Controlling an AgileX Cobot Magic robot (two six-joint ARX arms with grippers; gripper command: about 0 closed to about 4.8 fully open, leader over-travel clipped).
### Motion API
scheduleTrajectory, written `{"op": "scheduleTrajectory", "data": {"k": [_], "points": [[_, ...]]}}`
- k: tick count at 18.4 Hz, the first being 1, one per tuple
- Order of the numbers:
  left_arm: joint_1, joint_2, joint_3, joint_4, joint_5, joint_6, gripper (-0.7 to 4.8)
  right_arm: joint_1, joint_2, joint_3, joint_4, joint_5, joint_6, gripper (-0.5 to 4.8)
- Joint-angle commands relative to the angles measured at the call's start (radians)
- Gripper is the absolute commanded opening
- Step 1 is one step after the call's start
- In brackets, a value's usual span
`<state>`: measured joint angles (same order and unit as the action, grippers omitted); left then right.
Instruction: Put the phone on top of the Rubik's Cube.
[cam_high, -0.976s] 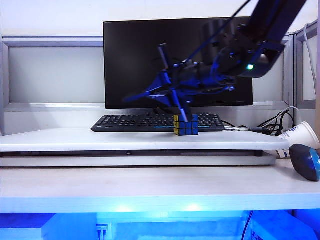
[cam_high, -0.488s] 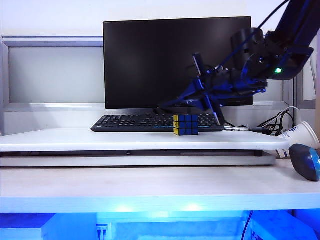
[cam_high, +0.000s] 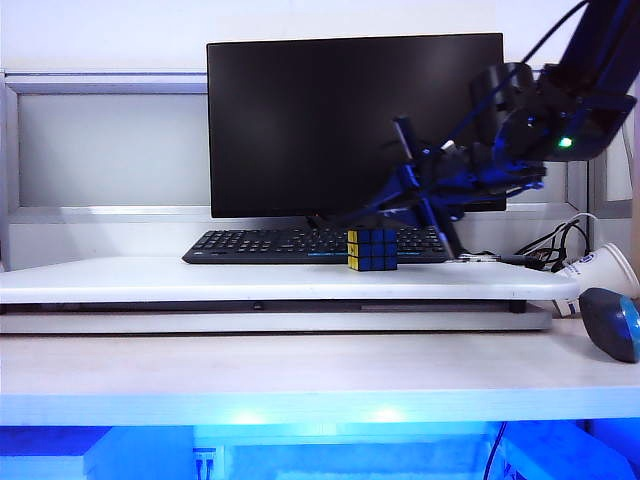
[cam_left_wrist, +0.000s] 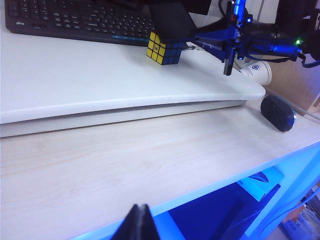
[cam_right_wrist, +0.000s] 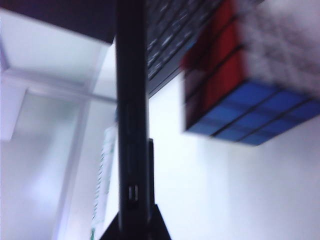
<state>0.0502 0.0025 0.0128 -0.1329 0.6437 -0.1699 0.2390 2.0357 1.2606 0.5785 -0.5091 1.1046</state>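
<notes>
Currently the phone is held roughly flat by the right gripper just above the Rubik's Cube, which could be knocked off the shelf; the left gripper, pressed together, rests low.

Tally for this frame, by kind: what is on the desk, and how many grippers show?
Monitor: 1
Keyboard: 1
Rubik's Cube: 1
Phone, held roughly flat in the right gripper above the cube: 1
Paper cup, lying on its side: 1
Mouse: 1
Grippers, counting the left gripper low by the desk's front edge: 2
Total: 8
</notes>
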Motion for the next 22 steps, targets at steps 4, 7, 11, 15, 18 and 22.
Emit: {"op": "scheduleTrajectory", "data": {"k": [4, 7, 11, 15, 18, 22], "points": [[0.000, 0.000, 0.000, -0.009, -0.005, 0.005, -0.04, -0.013, -0.006, 0.008, 0.021, -0.009, -0.014, -0.09], [0.000, 0.000, 0.000, -0.009, -0.005, 0.005, -0.04, -0.013, 0.003, 0.008, 0.017, -0.009, -0.013, -0.09], [0.000, 0.000, 0.000, -0.009, -0.019, 0.005, -0.04, -0.013, 0.012, 0.008, 0.016, -0.017, -0.012, -0.09], [0.000, 0.001, 0.000, -0.008, -0.019, 0.005, -0.04, -0.013, 0.012, 0.008, -0.010, -0.017, 0.025, 1.16], [0.000, 0.001, 0.000, -0.009, -0.019, 0.005, -0.04, -0.013, 0.012, 0.008, -0.036, -0.018, 0.024, 1.73], [0.000, 0.001, 0.000, -0.008, -0.019, 0.005, -0.04, -0.013, 0.012, 0.008, -0.036, -0.037, 0.024, 3.78]]}}
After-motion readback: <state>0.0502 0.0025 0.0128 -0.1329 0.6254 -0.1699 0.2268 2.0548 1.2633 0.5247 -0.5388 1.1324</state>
